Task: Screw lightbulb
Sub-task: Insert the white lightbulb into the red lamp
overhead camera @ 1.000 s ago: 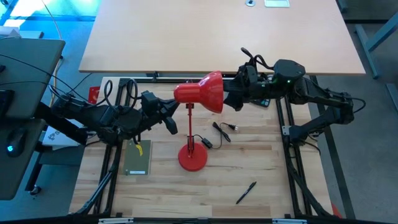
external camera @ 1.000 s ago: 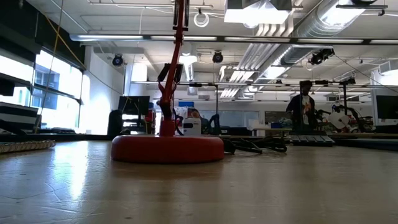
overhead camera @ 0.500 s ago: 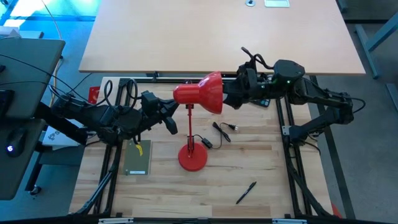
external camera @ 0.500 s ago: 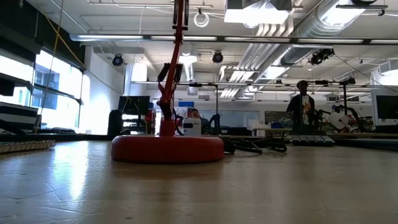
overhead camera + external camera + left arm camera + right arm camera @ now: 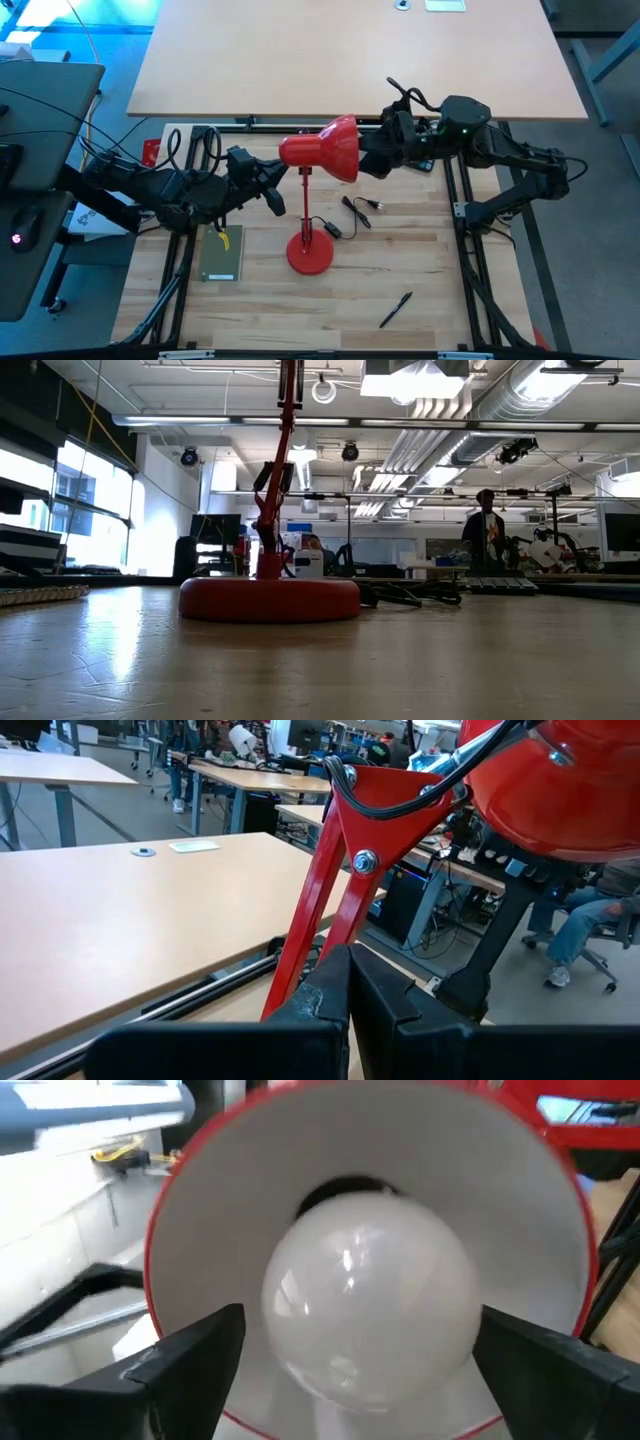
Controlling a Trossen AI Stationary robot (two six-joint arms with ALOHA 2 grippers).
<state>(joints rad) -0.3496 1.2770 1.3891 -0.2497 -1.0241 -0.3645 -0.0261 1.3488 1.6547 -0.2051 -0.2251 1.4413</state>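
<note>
The red desk lamp stands on its round base (image 5: pixel 310 255), which also shows in the low view (image 5: pixel 270 600). Its shade (image 5: pixel 322 150) lies level, with its mouth toward the table's right. The white lightbulb (image 5: pixel 368 1300) sits in the shade's mouth, its base in the dark socket (image 5: pixel 345 1185). My right gripper (image 5: pixel 365 1350) is open at the mouth (image 5: pixel 372 157), one finger on each side of the bulb. My left gripper (image 5: pixel 350 995) is shut, close beside the lamp's red arm (image 5: pixel 315 920), left of the stem (image 5: pixel 272 195). My left gripper's shut fingers stand right by the upper part of the lamp's red arm (image 5: pixel 290 975), coming level from the table's left; I cannot tell whether they touch it. My right gripper's fingers (image 5: pixel 200 1345) flank the bulb's widest part, level from the right; I cannot tell whether they touch it.
A black cord with a plug (image 5: pixel 358 210) lies right of the stem. A black pen (image 5: pixel 395 310) lies near the front right. A flat olive pad (image 5: pixel 222 252) lies left of the base. A person (image 5: pixel 487 530) stands far off in the room.
</note>
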